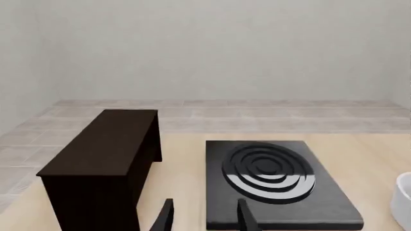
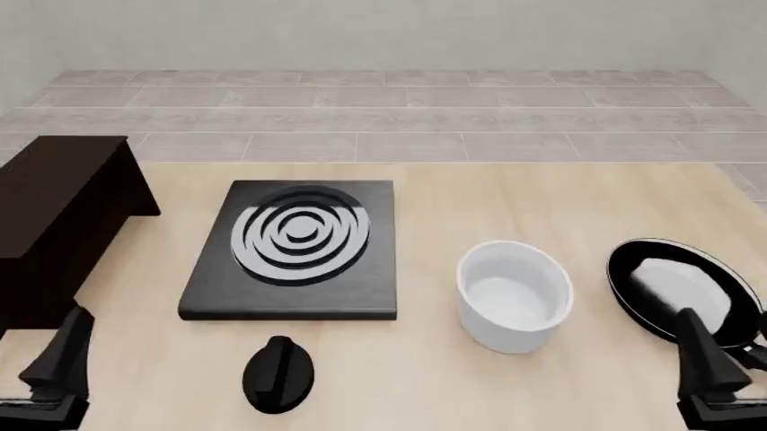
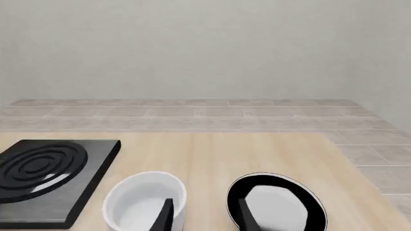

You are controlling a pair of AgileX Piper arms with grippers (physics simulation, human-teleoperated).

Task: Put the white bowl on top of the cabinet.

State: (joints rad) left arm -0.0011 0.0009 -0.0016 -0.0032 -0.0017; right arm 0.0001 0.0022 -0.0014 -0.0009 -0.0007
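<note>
Centrally on the table, a deep glossy white round bowl [image 2: 515, 294] sat upright between a flat black burner slab [image 2: 291, 252] and a shallow black pan [image 2: 677, 289]. Both the left gripper [image 2: 54, 368] and right gripper [image 2: 709, 364] were parted and empty. A dark wooden cabinet [image 2: 54, 211] stood far left. Gripping one bowl wall seemed wisest.

I see a glossy white bowl [image 2: 515, 294] on my pale wood table [image 2: 576, 197], a near-black brown cabinet [image 2: 54, 211] far left, a black slab [image 2: 291, 256] with white concentric rings, and a black pan [image 2: 680, 289] patched white at right.
</note>
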